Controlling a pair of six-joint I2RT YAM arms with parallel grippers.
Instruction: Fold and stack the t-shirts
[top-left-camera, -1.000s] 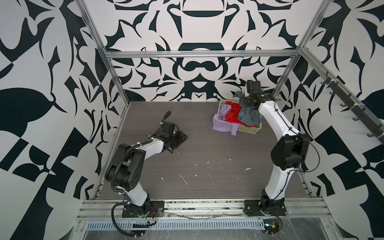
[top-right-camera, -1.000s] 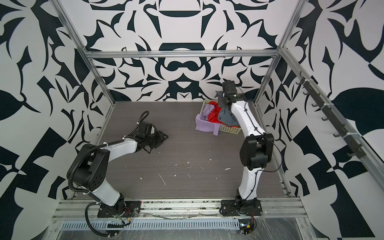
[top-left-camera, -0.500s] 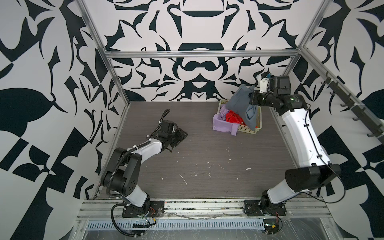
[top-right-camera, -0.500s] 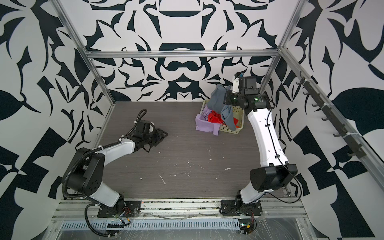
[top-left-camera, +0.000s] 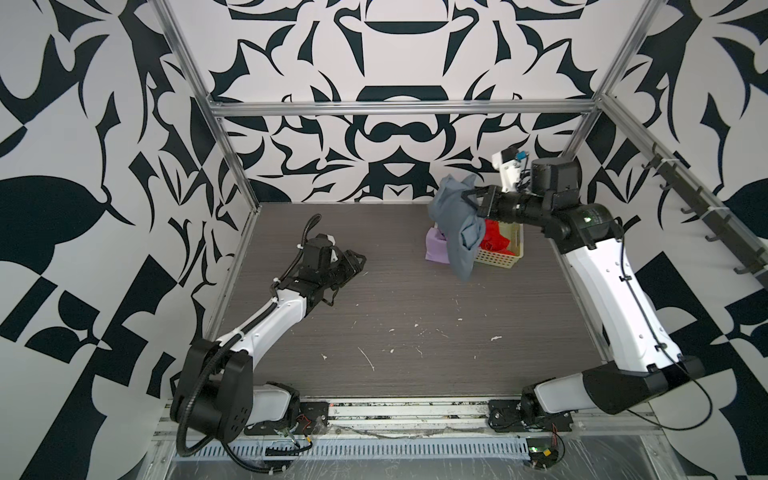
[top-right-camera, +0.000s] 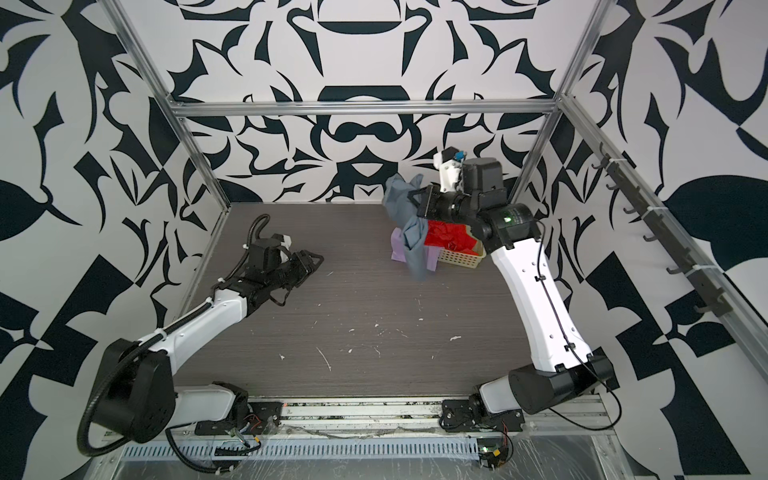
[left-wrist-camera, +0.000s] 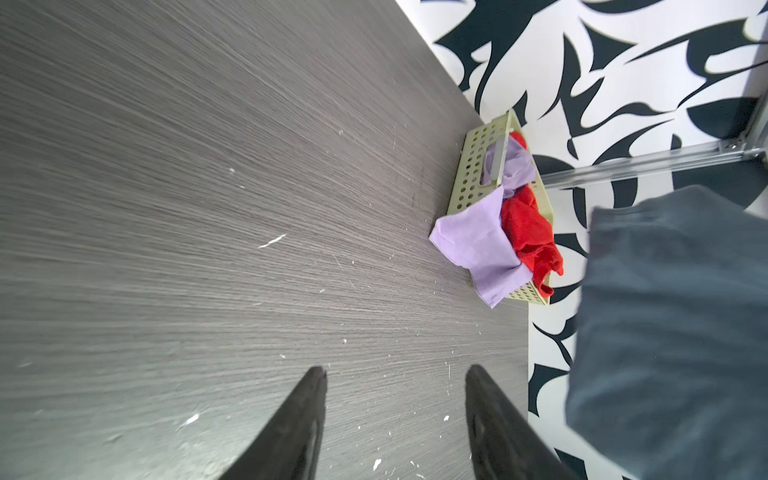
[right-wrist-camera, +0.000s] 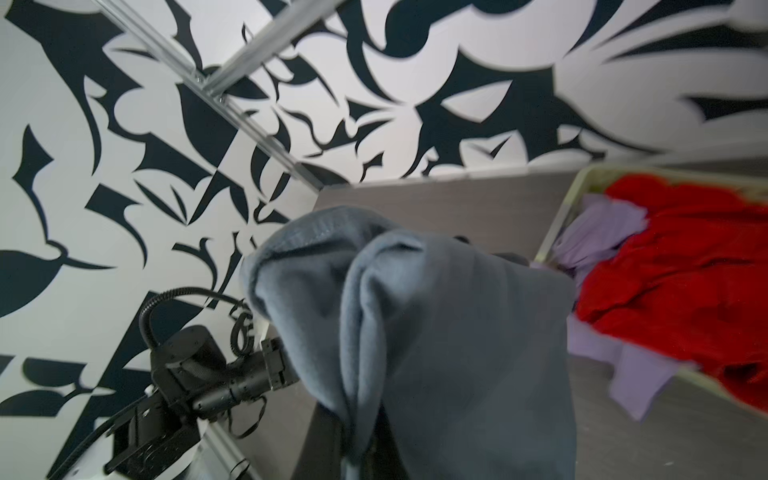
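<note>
Above the far right part of the tabletop (top-left-camera: 415, 332), the slate blue-grey t-shirt (top-left-camera: 455, 232) hangs with its long axis roughly vertical. Its bunched upper end is up at the right pincer (top-left-camera: 471, 203) and its loose lower end points down at the tabletop, just in front of the basket (top-left-camera: 498, 258). Whether that lower end touches the surface cannot be told.

The right arm (top-left-camera: 602, 291) rises steeply from its base at the near edge. Its wrist is bent over so that the right pincer lies about level and points toward the left, clenched on the shirt's gathered cloth. The left arm (top-left-camera: 270, 320) stretches low over the left side of the tabletop, aimed toward the basket. The left pincer (top-left-camera: 356, 262) is released: in the left wrist view its two dark fingers (left-wrist-camera: 299, 428) stand apart with only bare tabletop between them.

The hanging shirt is thick, soft and plain, and falls in heavy rounded folds; in the right wrist view a stitched hem curls over the top of the bunch. The red t-shirt (top-left-camera: 494, 237) lies crumpled inside the cream perforated basket. The lilac t-shirt (top-left-camera: 435, 250) is draped over the basket's left end wall, with one flap reaching down to the tabletop. Both are well apart from the left pincer.
</note>
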